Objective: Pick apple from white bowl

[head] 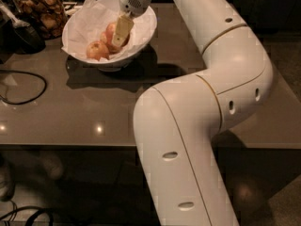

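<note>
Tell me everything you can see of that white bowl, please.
The white bowl is wide, round and looks glazed. It stands upright on a small foot on the glossy brown table. Crumpled white paper lines it, poking over the rim. Apples lie inside, and the robot's claw reaches down into it among them.

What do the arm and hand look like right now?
Thick, rounded, glossy white arm segments, thin gold seam lines, small oval recesses, a grey perforated wrist patch. The flat, tapered, pale yellow hand is inside the wide round white bowl.
</note>
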